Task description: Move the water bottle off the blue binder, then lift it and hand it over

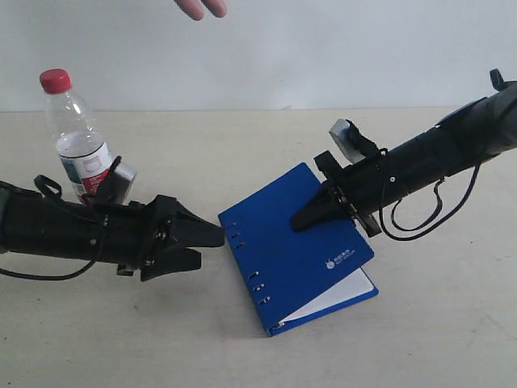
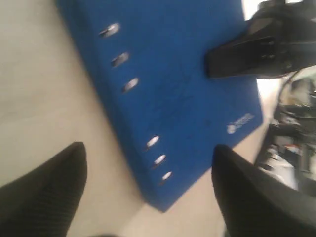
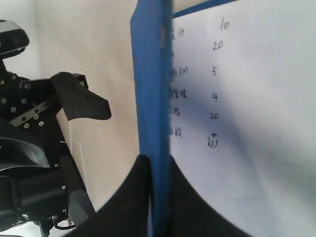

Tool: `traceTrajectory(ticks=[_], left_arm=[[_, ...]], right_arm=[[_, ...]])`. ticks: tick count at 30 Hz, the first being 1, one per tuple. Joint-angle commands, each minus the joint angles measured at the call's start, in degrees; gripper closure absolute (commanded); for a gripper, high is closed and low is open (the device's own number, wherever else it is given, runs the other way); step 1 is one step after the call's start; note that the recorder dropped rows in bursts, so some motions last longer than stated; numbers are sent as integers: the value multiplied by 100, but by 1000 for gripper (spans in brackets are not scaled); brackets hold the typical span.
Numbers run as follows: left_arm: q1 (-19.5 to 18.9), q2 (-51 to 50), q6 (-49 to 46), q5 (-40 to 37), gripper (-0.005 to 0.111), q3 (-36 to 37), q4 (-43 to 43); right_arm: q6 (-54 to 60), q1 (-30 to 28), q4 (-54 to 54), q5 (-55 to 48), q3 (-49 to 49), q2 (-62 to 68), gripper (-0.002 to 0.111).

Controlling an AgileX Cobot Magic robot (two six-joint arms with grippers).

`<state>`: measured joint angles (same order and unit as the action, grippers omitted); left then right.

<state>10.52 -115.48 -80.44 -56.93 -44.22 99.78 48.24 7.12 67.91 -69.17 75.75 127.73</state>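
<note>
**Bottle off binder, right gripper pinching binder cover**

The water bottle (image 1: 77, 137) is small, clear plastic, with a red screw cap (image 1: 55, 79) and a red, white and green label band (image 1: 87, 170). It stands upright on the table (image 1: 404, 339), well off the blue binder (image 1: 283, 242) on its left in the exterior view, and is partly hidden behind the left arm. Nothing grips it.

The binder is royal blue and rectangular. It has a small white logo (image 1: 341, 257) at one corner and a row of small slots (image 1: 246, 259) along the edge facing the bottle. It sits skewed on the table. White pages (image 1: 339, 295) show under the cover at the corner nearest the logo.

The right gripper (image 1: 303, 218) is on the binder's far edge, jaws pressed onto the blue cover. In the right wrist view the cover (image 3: 150, 89) runs edge-on between the fingers (image 3: 133, 197). A white page (image 3: 247, 98) with handwritten numbers is exposed beside it.

The left gripper (image 1: 210, 249) sits just beside the binder's slotted edge, jaws spread wide and holding nothing. The left wrist view shows the slots (image 2: 131, 84) and logo (image 2: 240, 122) between its fingertips.

A person's hand (image 1: 202, 8) is in view at the top edge of the exterior view, beyond the binder. Only the fingertips are visible.
</note>
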Motion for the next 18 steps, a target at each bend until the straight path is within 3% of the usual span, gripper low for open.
traceTrajectory(ticks=[1,9,18], left_arm=[[2,-544,13,-778,40,-322,16],[2,-825,1,-608,40,-481,16],[2,-825,-8,-608,40,-1162,16]], right_arm=[[-22,-16,38,-79,-44,-107,109],[-9,-16,171,-79,-44,-584,109],[-32,206,171,-79,-44,-1300,109]])
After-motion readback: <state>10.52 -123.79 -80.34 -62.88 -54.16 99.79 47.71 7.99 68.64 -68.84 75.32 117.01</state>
